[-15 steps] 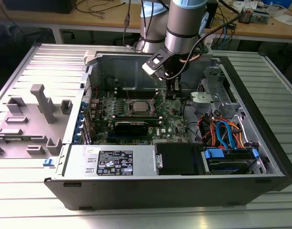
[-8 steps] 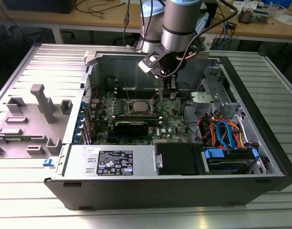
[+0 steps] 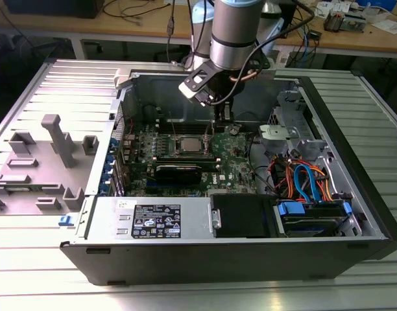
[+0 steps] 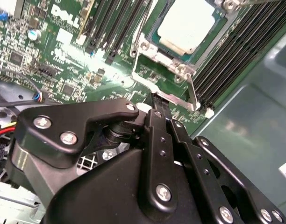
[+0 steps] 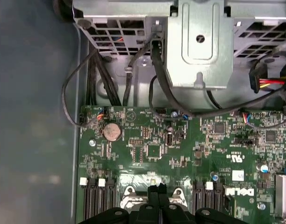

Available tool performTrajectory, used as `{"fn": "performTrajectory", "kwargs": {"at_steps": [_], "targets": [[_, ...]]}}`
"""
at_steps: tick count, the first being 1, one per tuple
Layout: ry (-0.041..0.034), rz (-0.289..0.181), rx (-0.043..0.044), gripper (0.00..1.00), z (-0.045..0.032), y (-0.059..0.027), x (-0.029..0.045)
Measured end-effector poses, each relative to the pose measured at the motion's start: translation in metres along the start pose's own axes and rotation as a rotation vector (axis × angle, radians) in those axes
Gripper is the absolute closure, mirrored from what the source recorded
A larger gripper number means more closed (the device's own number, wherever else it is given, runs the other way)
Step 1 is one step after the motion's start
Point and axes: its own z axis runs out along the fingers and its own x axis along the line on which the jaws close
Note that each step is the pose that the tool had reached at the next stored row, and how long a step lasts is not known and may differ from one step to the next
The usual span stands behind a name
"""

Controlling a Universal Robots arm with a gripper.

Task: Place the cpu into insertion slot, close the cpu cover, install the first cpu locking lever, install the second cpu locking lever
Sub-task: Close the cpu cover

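Inside the insertion slot [image 4: 160, 58] the cpu [image 4: 189, 25] lies flat, metal top upward.

In the exterior view you look down at a slant on the green circuit board [image 3: 237, 162] from well apart, in both wrist views you face this same board from near above it, and the exterior view and the second wrist view share the cpu [image 4: 186, 25] on it.
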Motion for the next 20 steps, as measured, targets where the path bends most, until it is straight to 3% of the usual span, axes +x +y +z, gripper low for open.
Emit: {"fn": "performTrajectory", "kwargs": {"at_steps": [7,15,20], "targets": [[0.0,0.0,0.0,0.89,-0.0001,-0.0138,0.0005],[0.0,0.0,0.0,0.89,0.0012,-0.0391,0.0012],[0.0,0.0,0.0,0.89,0.0086,-0.0506,0.001]]}}
